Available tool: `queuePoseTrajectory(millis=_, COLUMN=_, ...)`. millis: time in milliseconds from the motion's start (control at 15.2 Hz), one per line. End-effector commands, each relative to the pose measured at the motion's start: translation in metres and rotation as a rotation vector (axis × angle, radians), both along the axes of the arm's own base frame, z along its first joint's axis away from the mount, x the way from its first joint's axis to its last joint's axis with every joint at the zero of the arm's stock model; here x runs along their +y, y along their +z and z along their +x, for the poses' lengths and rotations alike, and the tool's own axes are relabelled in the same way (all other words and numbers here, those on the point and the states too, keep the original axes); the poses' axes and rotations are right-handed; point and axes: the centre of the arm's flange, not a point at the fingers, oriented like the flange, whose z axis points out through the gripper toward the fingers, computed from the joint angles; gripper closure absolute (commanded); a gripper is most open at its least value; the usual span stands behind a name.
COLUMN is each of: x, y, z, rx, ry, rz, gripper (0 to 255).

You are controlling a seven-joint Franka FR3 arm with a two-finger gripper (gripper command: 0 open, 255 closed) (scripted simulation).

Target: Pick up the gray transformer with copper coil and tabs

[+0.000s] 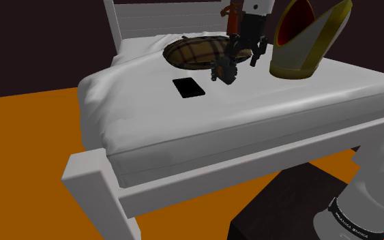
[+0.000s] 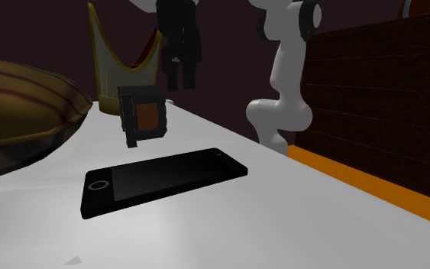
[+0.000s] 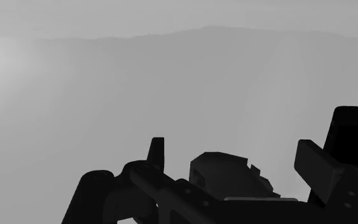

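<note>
With tool released just above transformer, sitting on bed near phone, shift over it, drop straight, clear of cushion, straddle core not tabs, then clench gently.

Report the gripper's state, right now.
Gripper: open, holding nothing. The gray transformer is just below its fingers, not clasped.

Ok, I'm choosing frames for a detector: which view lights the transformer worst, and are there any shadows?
Wrist view: worst, dim and grey throughout, the transformer just a dark lump. Second exterior view: best, its orange face shows plainly. Shoulder view: evenly lit, but the transformer is small and dark, with no clear cast shadow beneath it.
</note>
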Motion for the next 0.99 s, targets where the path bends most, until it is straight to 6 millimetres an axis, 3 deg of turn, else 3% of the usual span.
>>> queuePoseTrajectory(millis=0, x=-0.001, y=0.01, z=0.025, rx=-0.004, ry=-0.023, rz=0.011, gripper=0)
queuePoseTrajectory(millis=198, x=-0.005, y=0.019, z=0.059, rx=-0.011, ry=-0.055, rz=0.025, gripper=0)
queuePoseTrajectory(millis=792, x=-0.005, y=-0.021, z=0.059, rx=-0.011, ry=-0.055, rz=0.025, gripper=0)
queuePoseTrajectory(millis=858, x=-0.004, y=-0.021, z=0.058, rx=-0.011, ry=-0.055, rz=0.025, gripper=255)
queuePoseTrajectory(millis=924, x=-0.004, y=-0.02, z=0.058, rx=-0.011, ry=-0.055, rz=0.025, gripper=255)
